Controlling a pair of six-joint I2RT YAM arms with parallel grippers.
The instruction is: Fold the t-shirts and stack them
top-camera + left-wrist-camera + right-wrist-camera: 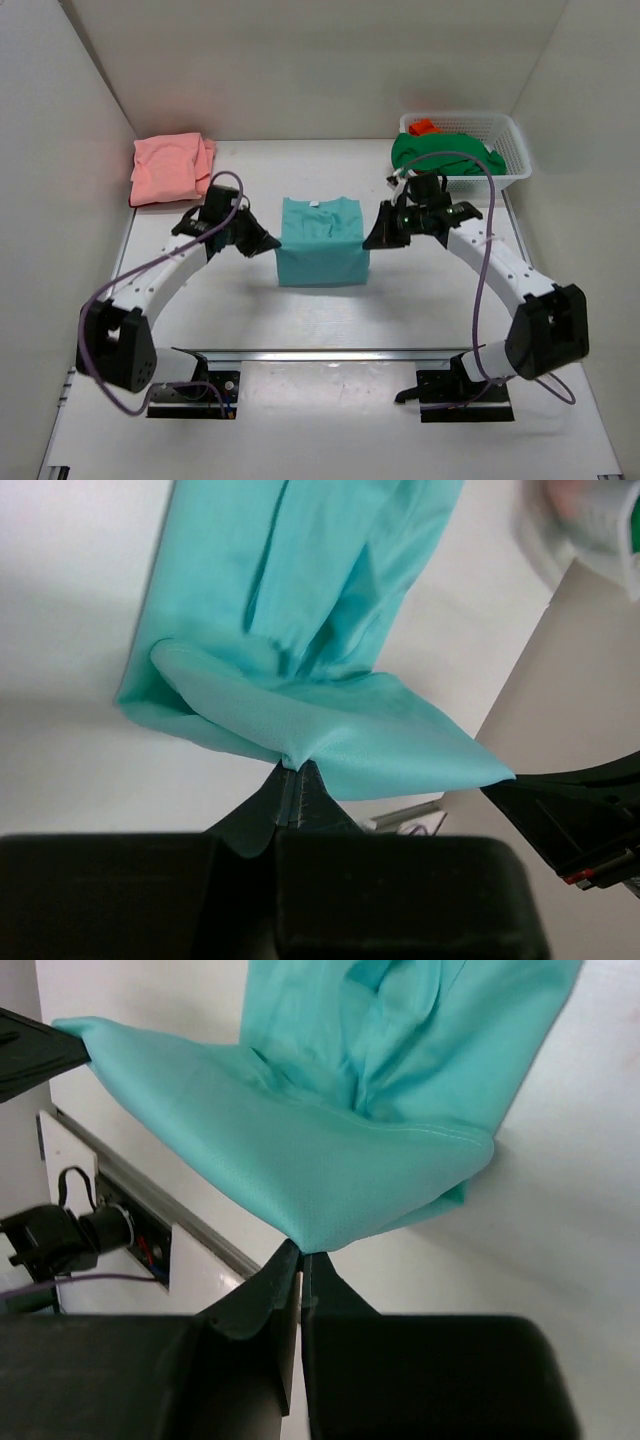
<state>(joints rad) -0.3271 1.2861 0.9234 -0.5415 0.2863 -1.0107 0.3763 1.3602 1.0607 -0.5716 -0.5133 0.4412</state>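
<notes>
The teal t-shirt [320, 243] lies mid-table, collar at the far end, its near part lifted and folded over. My left gripper [270, 242] is shut on its left edge; in the left wrist view the cloth [300, 680] is pinched at the gripper [291, 770]. My right gripper [371, 238] is shut on its right edge; in the right wrist view the cloth [340, 1150] is pinched at the gripper [301, 1252]. The salmon pink t-shirt [172, 167] lies folded at the far left. The dark green t-shirt [443, 153] hangs over the basket's rim.
A white mesh basket [505, 133] stands at the far right with an orange item [423, 127] inside. White walls close in the left, right and back. A metal rail [330, 355] runs along the near edge by the arm bases.
</notes>
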